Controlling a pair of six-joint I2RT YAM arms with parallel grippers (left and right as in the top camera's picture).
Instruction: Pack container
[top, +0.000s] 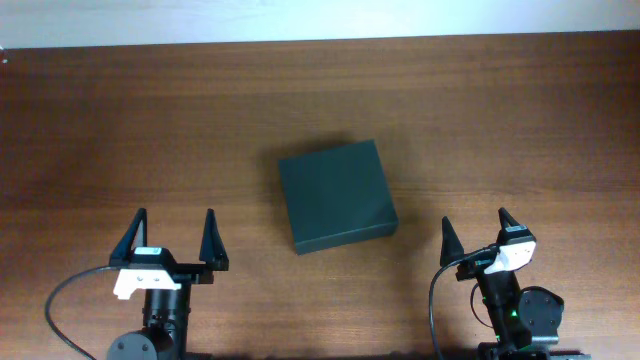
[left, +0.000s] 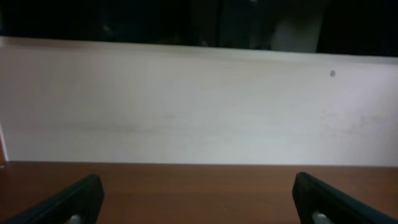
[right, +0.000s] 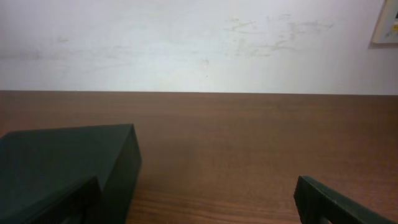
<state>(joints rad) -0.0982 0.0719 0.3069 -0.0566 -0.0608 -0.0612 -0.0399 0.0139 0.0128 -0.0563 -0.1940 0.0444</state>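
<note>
The container (top: 336, 195) is a dark green-black box with its lid shut, lying flat near the middle of the wooden table. It also shows at the lower left of the right wrist view (right: 68, 162). My left gripper (top: 170, 240) is open and empty at the front left, well left of the box. My right gripper (top: 478, 236) is open and empty at the front right, just right of the box. The left wrist view shows only its two fingers (left: 196, 199), bare table and a wall; the box is out of that view.
The brown wooden table (top: 150, 130) ends at a pale wall along the far side (top: 320, 20). No other objects show on it. A black cable loops by each arm base.
</note>
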